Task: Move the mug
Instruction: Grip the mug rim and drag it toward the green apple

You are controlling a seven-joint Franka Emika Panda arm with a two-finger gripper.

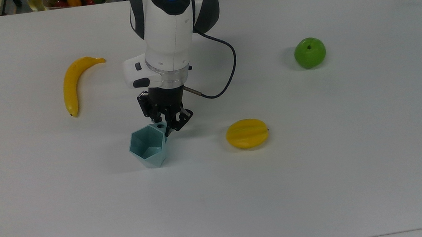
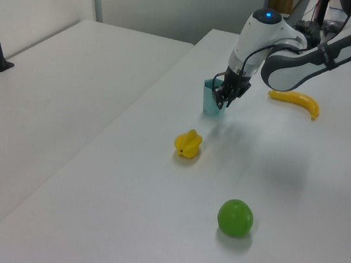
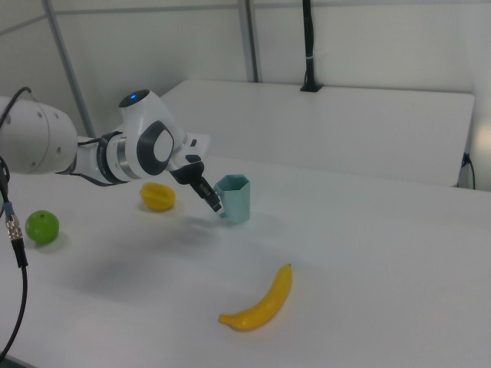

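Near the table's [image 1: 316, 170] middle, your mug [image 1: 148, 146] stands upright between the banana [image 1: 72, 83] and the yellow fruit [image 1: 247, 133]. It looks light, rigid and smooth-walled, so take it by the handle tab, where your gripper [image 1: 166, 127] now sits closed on it.

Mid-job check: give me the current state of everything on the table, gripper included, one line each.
mug: upright on the table, mouth open, handle tab between the gripper's fingers.
gripper: shut on the mug's handle tab, low at the table.
banana: lying flat, untouched.
yellow star fruit: resting apart from the mug.
green apple: standing alone, stem end up.
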